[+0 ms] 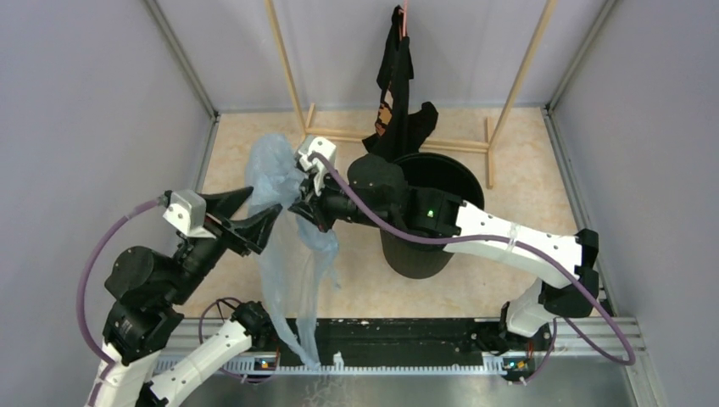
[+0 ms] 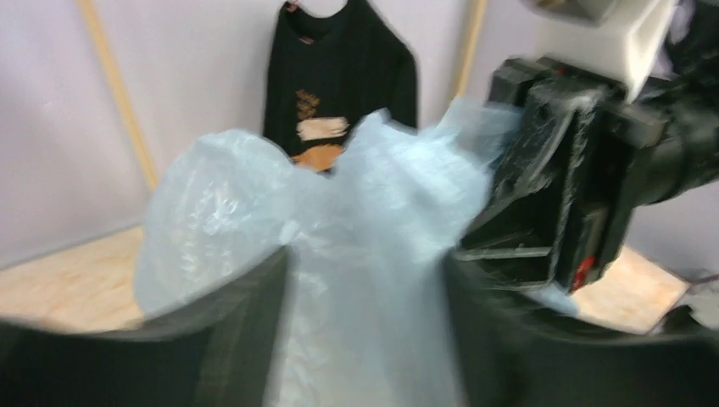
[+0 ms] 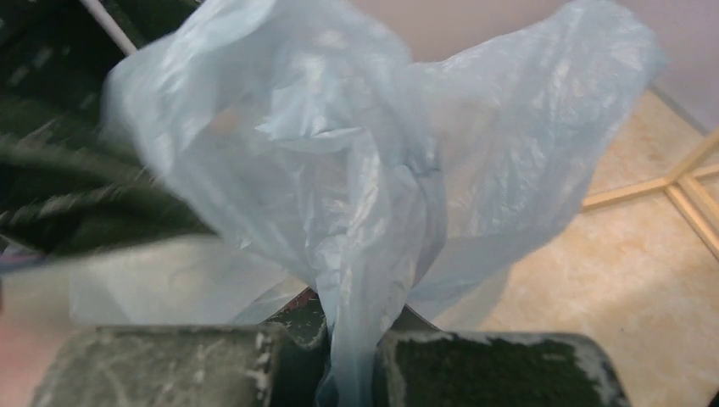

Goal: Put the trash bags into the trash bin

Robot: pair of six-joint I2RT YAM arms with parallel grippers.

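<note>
Where grey walls close it in on three sides, one pale tabletop carries everything. At its far end stands one wooden rack, and one black garment with orange print hangs from it, its lower end drooping to the far rim of the bin.

Two arms reach in from the near edge. The right arm lies straight across the mouth of the one black bin, covering much of the opening. The bin stands upright right of the table's middle.

One light-blue bag hangs in the air to the left of the bin, between the two grippers. Its upper part billows above them, and a long tail trails down to the black rail at the near edge. No part of the bag is inside the bin.

The right gripper is at the bag's right side. In the right wrist view its two fingers stand nearly together, with a twisted neck of the bag pinched in the narrow slit between them.

The left gripper meets the bag from the left. Its fingers are spread wide apart, and bunched plastic fills the gap between them. The left wrist view is blurred, so it is unclear whether they press on the plastic. That view also shows the right gripper just beside the bag, with the garment behind.
</note>
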